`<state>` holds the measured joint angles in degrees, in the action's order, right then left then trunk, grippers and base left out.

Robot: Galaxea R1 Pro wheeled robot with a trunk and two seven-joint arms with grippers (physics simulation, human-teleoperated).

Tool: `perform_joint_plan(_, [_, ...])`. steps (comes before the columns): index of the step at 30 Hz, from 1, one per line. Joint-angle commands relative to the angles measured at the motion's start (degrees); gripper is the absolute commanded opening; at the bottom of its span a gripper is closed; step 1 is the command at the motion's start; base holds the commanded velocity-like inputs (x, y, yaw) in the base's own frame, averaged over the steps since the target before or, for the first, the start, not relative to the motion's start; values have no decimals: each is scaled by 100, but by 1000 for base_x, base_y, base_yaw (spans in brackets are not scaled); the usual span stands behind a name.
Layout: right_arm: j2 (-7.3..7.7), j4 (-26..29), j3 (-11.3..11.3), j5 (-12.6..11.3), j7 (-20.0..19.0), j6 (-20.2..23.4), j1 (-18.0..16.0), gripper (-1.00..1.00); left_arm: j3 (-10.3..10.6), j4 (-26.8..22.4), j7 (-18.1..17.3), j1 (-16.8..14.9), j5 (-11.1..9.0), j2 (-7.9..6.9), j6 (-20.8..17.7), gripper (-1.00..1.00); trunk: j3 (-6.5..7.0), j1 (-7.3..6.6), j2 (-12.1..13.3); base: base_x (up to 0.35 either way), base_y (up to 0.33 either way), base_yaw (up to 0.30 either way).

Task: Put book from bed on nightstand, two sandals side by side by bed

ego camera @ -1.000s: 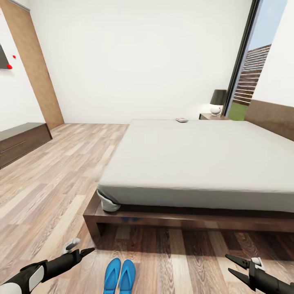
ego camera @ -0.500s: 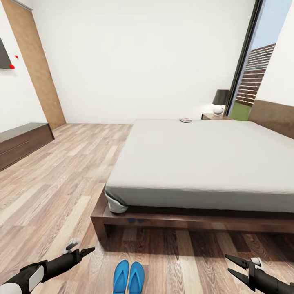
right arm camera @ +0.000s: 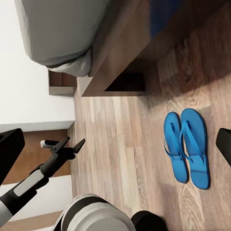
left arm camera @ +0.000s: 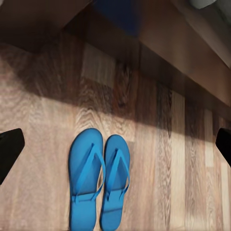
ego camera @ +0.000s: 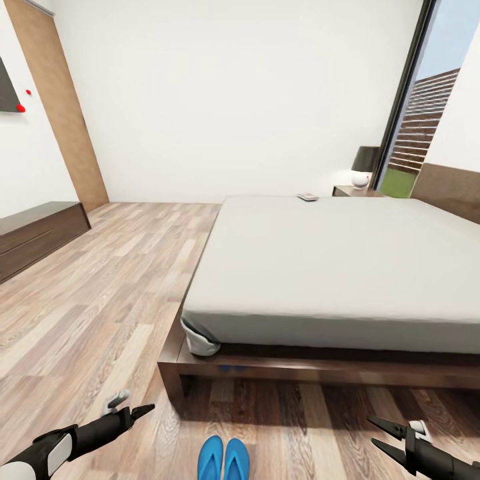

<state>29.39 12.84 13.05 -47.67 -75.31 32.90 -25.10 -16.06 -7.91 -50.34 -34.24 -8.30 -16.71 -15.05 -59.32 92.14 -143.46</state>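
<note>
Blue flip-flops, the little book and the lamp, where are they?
sandals [left arm camera: 98, 180], left wrist view, between the two gripper fingertips.
book [ego camera: 307, 197], head view, its cover, on the bed's far edge.
lamp [ego camera: 365, 160], head view, its dark shade.

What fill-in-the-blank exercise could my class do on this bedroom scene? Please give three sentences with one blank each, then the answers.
1. The two sandals lying side by side on the floor are bright ____ in colour.
2. The book lies on the ____, near its far edge.
3. The lamp stands on the ____ beside the window.

Missing words: blue; bed; nightstand
</note>
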Motion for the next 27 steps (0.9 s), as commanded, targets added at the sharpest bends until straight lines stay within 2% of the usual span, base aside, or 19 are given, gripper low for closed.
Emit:
perform_joint_plan(1, [5, 0, 48, -60, -10, 50, -4, 100, 15, 0, -11, -2, -58, -1, -60, 100, -5, 0, -2, 104, 140, 0])
perform_joint_plan(27, [5, 0, 51, -67, -10, 50, -4, 100, 15, 0, -11, 3, -61, 1, -68, 100, -5, 0, -2, 98, 148, 0])
